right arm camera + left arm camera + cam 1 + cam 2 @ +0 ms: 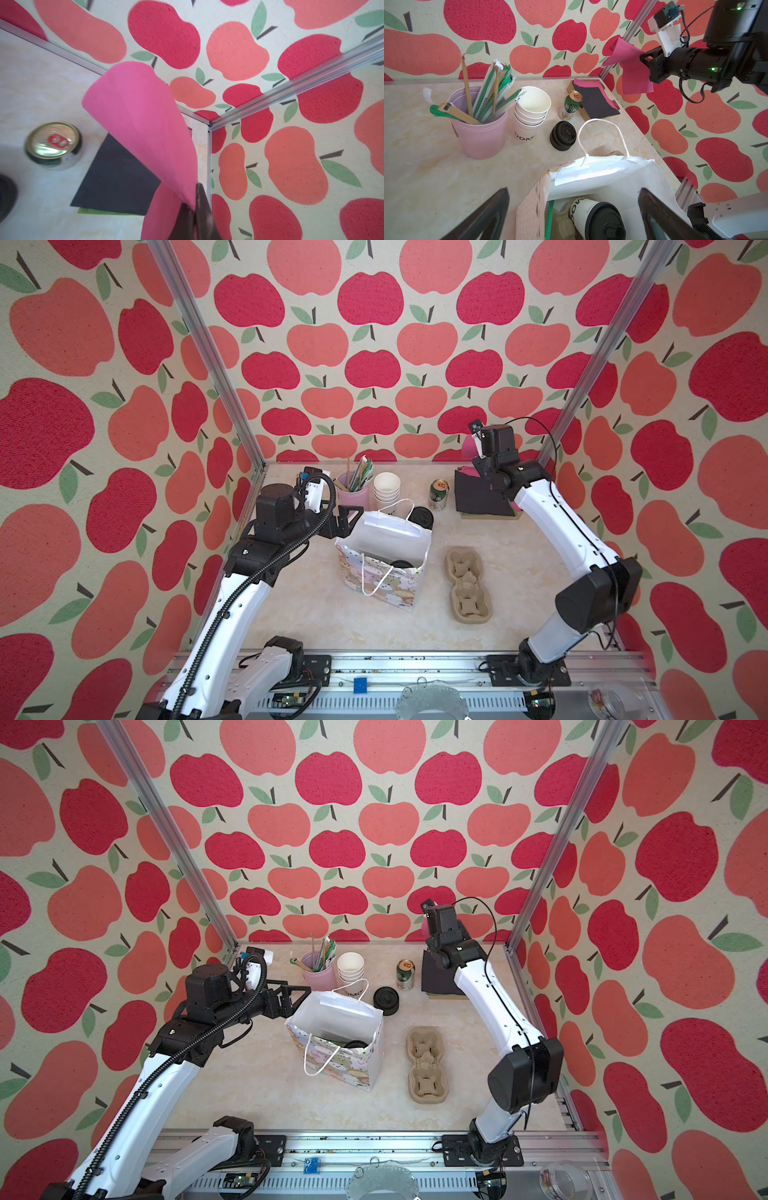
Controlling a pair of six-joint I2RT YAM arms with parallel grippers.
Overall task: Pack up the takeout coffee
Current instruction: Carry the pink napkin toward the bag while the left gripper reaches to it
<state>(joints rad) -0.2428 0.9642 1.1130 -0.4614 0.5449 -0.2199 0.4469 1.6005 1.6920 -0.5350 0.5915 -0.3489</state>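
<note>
1. The takeout coffee [593, 218] is sitting tilted inside the paper gift bag [602, 176]. Its black sip lid [401, 564] is showing through the bag's open mouth in both top views.
2. The left gripper [571, 216] is hovering at the bag's rim, on the side nearer the pink cup [481, 133]. Its jaws are standing wide apart and gripping nothing. One finger [502, 199] is hanging outside the bag's wall and the other over its mouth.
3. The right gripper [193, 209] is pinching a pink napkin [141, 124] between fully closed jaws. It is holding the napkin up above the napkin stack [596, 99], which is lying in the far right corner with a black sheet on top.
4. The bag is standing upright in the middle of the table [316, 614].
5. Behind the bag, the pink cup is holding wrapped straws and wooden stirrers. Just beside it a stack of lidless white cups [531, 116] is standing, then a stack of black lids [563, 136] and a green-and-gold can [571, 106].
6. A pulp cup carrier [468, 585] is lying flat to the right of the bag, apart from it.
</note>
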